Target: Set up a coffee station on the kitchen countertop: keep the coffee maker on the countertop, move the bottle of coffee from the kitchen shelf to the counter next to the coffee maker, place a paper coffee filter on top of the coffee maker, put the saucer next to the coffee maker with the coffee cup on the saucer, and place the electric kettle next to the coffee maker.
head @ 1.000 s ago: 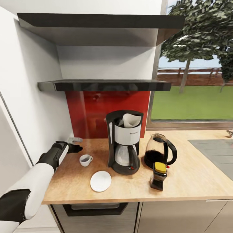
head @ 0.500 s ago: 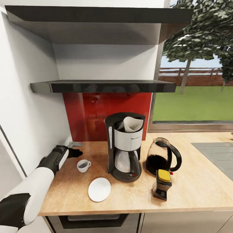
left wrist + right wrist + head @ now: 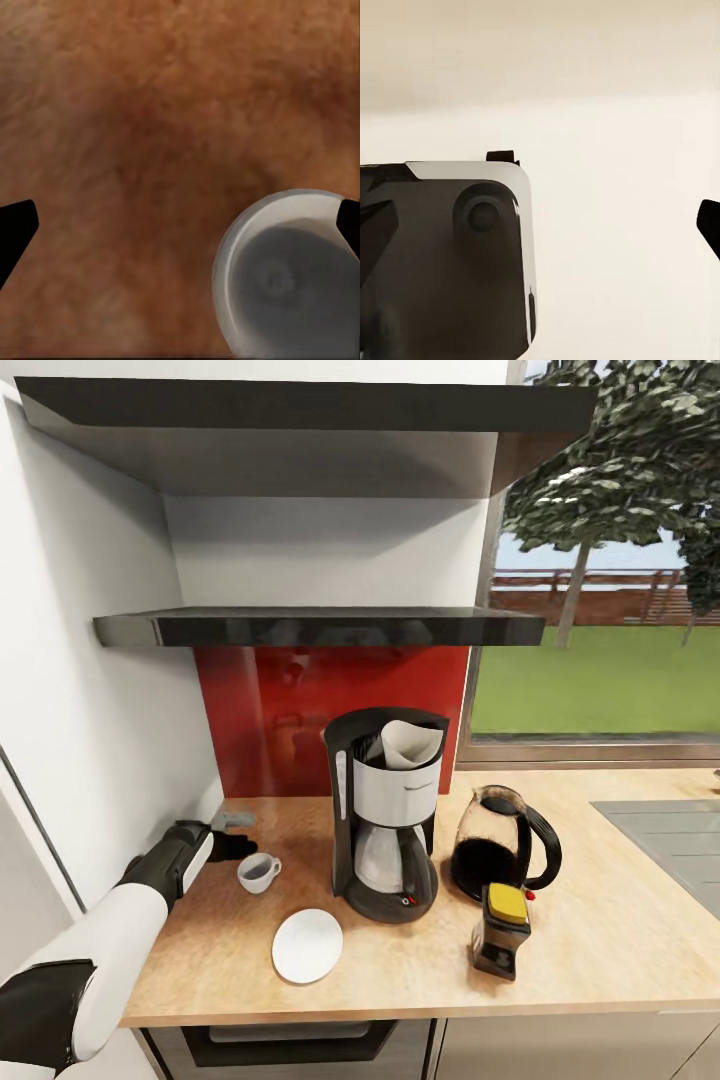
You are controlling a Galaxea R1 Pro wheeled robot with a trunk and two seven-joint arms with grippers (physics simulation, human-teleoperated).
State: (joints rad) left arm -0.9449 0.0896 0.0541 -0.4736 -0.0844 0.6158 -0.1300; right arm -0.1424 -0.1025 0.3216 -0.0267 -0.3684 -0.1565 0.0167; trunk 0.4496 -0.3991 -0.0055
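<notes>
- Black and white, my left arm reaches in from the lower left of the head view; my left gripper [image 3: 236,847] hangs just above the coffee cup [image 3: 259,872], fingers spread wide, gripping nothing.
- Below the cup lies the saucer [image 3: 308,945], apart from it.
- Centre: the coffee maker [image 3: 386,815], with the paper coffee filter [image 3: 410,744] on top.
- Right: the electric kettle [image 3: 503,843], with the bottle of coffee [image 3: 501,931] just in front.
- My right gripper [image 3: 540,232] is spread open.

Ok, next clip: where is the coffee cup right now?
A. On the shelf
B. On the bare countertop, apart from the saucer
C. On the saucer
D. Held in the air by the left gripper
B: the coffee cup stands on the wooden countertop, apart from the empty saucer nearer the front edge.
</notes>
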